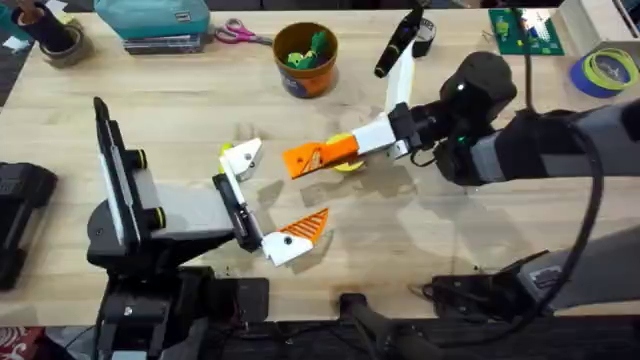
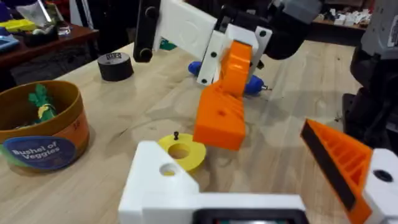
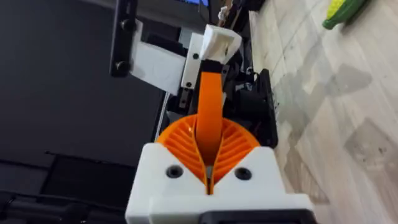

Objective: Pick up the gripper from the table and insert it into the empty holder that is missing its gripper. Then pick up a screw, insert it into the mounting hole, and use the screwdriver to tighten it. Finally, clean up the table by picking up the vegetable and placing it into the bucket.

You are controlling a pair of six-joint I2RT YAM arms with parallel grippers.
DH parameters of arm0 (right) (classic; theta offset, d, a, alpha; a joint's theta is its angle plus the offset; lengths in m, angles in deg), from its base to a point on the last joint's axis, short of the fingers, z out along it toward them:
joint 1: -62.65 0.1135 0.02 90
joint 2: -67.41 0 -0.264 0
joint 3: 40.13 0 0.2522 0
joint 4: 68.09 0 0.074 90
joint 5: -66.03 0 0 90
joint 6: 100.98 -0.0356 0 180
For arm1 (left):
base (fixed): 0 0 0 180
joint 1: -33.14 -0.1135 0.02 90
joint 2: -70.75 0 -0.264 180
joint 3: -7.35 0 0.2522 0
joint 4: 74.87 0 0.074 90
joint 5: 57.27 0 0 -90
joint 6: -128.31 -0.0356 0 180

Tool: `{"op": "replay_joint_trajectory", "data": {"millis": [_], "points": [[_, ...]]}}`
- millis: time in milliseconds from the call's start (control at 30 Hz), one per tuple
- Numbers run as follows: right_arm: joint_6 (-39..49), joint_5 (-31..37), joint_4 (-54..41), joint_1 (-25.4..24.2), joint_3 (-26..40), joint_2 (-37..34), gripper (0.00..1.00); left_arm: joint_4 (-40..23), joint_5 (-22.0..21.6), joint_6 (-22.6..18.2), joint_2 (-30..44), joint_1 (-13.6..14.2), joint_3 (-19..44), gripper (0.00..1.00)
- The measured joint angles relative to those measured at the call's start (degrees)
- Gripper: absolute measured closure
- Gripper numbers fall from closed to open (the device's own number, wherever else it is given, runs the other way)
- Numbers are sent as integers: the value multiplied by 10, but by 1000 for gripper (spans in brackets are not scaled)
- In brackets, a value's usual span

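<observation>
Overhead view: right arm reaches in from the right to mid-counter [image 1: 180, 120], holding the gripper [image 1: 318, 156] up off the wood, just over a flat yellow ring [image 1: 348, 166].
Right fingers: pressed together on the orange gripper, pinching it edge-on; its ribbed pads [image 3: 231, 149] squeeze it from both sides.
Left fingers: spread wide, nothing between them.
Holder: the bare white one [image 1: 242, 155] is the far finger of the left arm, hole facing up [image 2: 168, 169]; the near finger has its orange tip [image 1: 305, 227].
Key relation: the gripper's long axis runs roughly left-right, tip aimed at the holder, which sits just beside it to the left.
Nearer arm: right, I reckon it just has to keep sliding left.
Bucket: back of the counter [image 1: 306, 60], well apart.
</observation>
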Motion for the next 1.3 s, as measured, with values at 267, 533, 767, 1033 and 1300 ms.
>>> {"op": "replay_joint_trajectory", "data": {"millis": [267,533,767,1033,1300], "points": [[-38,0,44,8,0,-15,993,0,0,0,0,0,0,15],[-76,0,67,16,2,-22,993,0,0,0,0,0,0,15],[-91,0,66,30,20,-58,993,0,0,0,0,0,0,16],[-127,0,115,35,53,-92,993,0,0,0,0,0,0,15],[-159,0,120,38,68,-98,993,0,0,0,0,0,0,14]]}}
